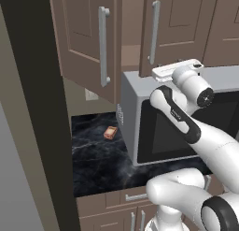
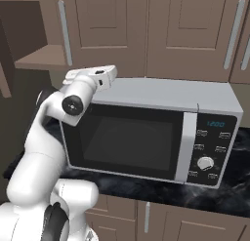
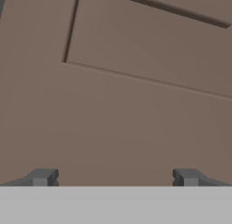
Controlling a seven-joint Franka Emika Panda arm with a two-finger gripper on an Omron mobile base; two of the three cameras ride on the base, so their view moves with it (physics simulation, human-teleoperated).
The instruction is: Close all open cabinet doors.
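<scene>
A taupe-brown cabinet door (image 1: 86, 38) with a long silver bar handle (image 1: 103, 45) stands wide open, swung out over the counter. To its right is the cabinet's bare inside and shelf (image 2: 39, 57). The neighbouring cabinet door (image 1: 179, 24) (image 2: 105, 25) carries its handle (image 1: 154, 31) on its left edge; I cannot tell whether it is fully flush. My hand (image 1: 178, 70) (image 2: 95, 73) is raised above the microwave, at this door's lower part. In the hand view my gripper (image 3: 115, 177) is open with nothing between the fingertips (image 3: 43, 177), right up against the door's recessed panel (image 3: 149, 51).
A grey microwave (image 2: 146, 132) with a dark glass door sits on the black marble counter (image 1: 98, 160), just under my hand. A small orange-brown item (image 1: 110, 132) lies on the counter left of it. A tall dark panel (image 1: 32, 108) bounds the left. Brown drawer fronts (image 1: 135, 197) run below.
</scene>
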